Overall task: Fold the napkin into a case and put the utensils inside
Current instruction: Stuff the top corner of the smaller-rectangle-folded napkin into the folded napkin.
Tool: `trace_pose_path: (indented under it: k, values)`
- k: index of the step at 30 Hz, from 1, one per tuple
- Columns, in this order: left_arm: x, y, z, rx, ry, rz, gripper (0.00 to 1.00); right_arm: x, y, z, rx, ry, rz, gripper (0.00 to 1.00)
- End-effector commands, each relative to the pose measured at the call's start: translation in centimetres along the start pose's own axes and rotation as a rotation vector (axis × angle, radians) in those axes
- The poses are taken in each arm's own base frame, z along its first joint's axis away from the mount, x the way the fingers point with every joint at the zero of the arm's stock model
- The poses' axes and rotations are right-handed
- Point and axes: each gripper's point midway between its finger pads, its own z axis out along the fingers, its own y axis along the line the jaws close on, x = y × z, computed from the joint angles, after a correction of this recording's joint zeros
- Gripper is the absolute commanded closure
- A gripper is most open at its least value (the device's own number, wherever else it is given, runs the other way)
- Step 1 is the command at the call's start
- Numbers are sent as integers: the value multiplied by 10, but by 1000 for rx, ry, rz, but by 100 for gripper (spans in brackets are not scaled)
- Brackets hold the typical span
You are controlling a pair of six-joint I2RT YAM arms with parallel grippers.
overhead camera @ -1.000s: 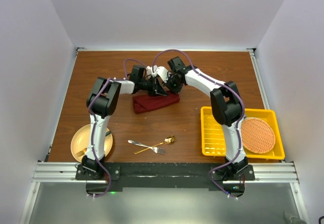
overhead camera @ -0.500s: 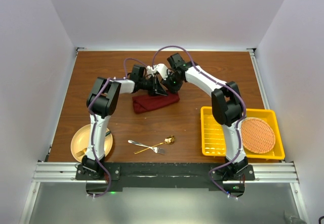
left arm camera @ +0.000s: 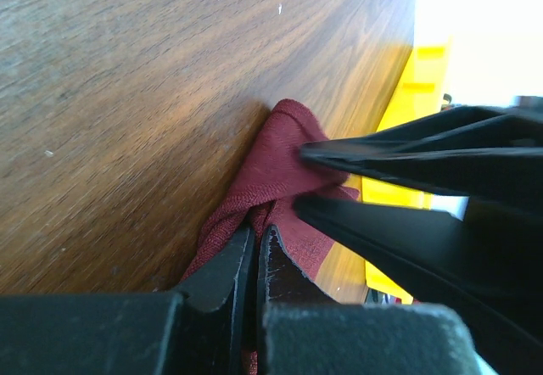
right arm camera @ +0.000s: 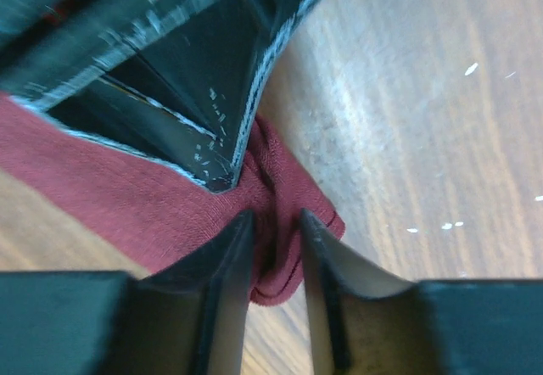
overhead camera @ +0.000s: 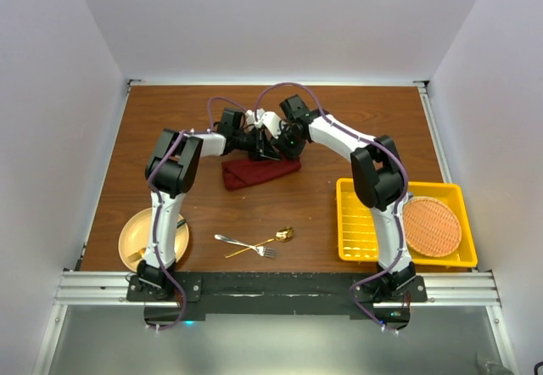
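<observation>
**Folding step, both tools at the cloth.** The napkin (overhead camera: 259, 172) lies as a rumpled maroon strip on the worktop (overhead camera: 339, 120), mid-way across and toward the far side. It is well apart from the fork (overhead camera: 229, 240) and spoon (overhead camera: 285, 234), which lie crossed near the front edge.

The left tool (left arm camera: 257, 237) is closed down, pinching a fold of cloth between its fingertips. The right tool (right arm camera: 276, 221) stands partly open, its jaws astride the napkin's end with a ridge of cloth in the gap (it looks loose, not gripped).

We judge the step in hand to be a further fold of the strip. To do it well, we would:
- hold the left pinch firm as an anchor;
- take only the free edge with the right tool;
- lay that edge flat and square, leaving a pocket for the cutlery.

The cloth is soft and finely woven. It is doubled in layers with rounded, uneven edges, and is not yet a neat case.
</observation>
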Motion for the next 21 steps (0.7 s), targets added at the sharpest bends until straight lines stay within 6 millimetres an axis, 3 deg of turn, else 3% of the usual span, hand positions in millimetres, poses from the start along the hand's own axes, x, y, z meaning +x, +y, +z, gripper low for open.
trace_pose_path:
  k: [1, 5, 6, 7, 8, 13, 17, 21]
  values:
    - [6, 48, 0, -134, -15, -33, 100, 8, -14, 14, 103, 11, -20, 74]
    - [5, 46, 0, -129, -16, -34, 100, 12, -14, 17, 131, -2, -27, 79]
    - [4, 46, 0, -128, -18, -33, 100, 11, -13, 13, 137, -11, -35, 84]
    - [4, 46, 0, -126, -17, -33, 100, 12, -13, 13, 144, -14, -39, 96]
    - [5, 46, 0, -125, -16, -35, 100, 17, -10, 16, 144, -7, -42, 100]
    - [-8, 19, -5, -42, -46, 16, 100, 32, -8, 22, 158, 25, -63, 100]
    - [-21, -5, -18, 11, -74, 54, 78, 36, -9, 24, 171, 23, -93, 100]
    - [-26, -10, -40, -5, -74, 43, 68, 39, -8, 25, 168, 20, -103, 100]
